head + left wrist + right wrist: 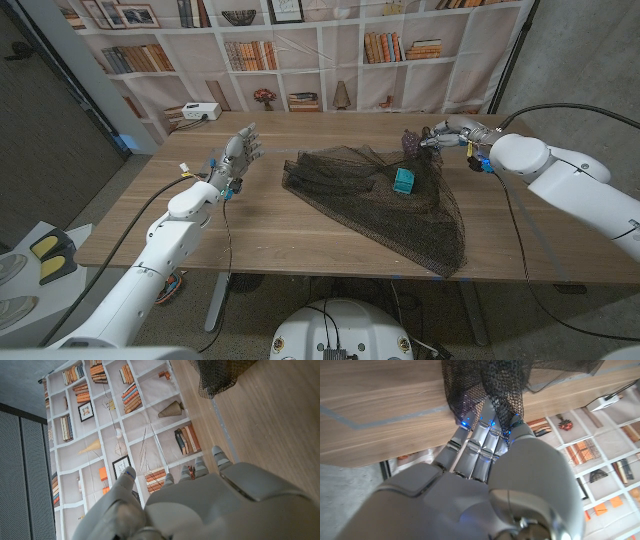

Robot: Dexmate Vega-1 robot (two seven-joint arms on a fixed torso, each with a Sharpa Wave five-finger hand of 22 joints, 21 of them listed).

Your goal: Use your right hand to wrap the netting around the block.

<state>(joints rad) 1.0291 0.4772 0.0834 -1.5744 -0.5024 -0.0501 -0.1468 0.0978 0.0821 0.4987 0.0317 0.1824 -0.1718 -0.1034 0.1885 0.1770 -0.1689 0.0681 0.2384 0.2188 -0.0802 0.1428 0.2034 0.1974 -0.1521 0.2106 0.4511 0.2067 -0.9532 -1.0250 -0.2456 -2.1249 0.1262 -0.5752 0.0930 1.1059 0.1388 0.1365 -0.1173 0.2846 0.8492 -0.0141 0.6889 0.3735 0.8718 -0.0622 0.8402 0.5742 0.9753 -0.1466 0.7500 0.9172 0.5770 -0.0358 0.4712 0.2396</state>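
The netting (385, 205) is a dark, fine black mesh spread loosely over the middle of the wooden counter (270, 225), bunched and wrinkled, with one long corner trailing toward the near edge on the robot's right. A small teal block (404, 180) sits on it, toward the far right part of the spread. From there the mesh rises in a gathered peak to the right hand (450, 133), which grasps a bunch of it at the far right of the counter; in the right wrist view the fingers (480, 440) reach into the pulled-up folds of netting (490, 380).

The left hand (238, 155) stands well apart on the left side, released and holding nothing, fingers spread and pointing level toward the backdrop; the left wrist view shows a frayed edge of netting (220, 377) far off across the bare wood.

The counter is light brown planking. Behind it hangs a backdrop (300, 55) printed with bookshelves, books and framed pictures. A small white box (198, 112) rests at the counter's far left edge.
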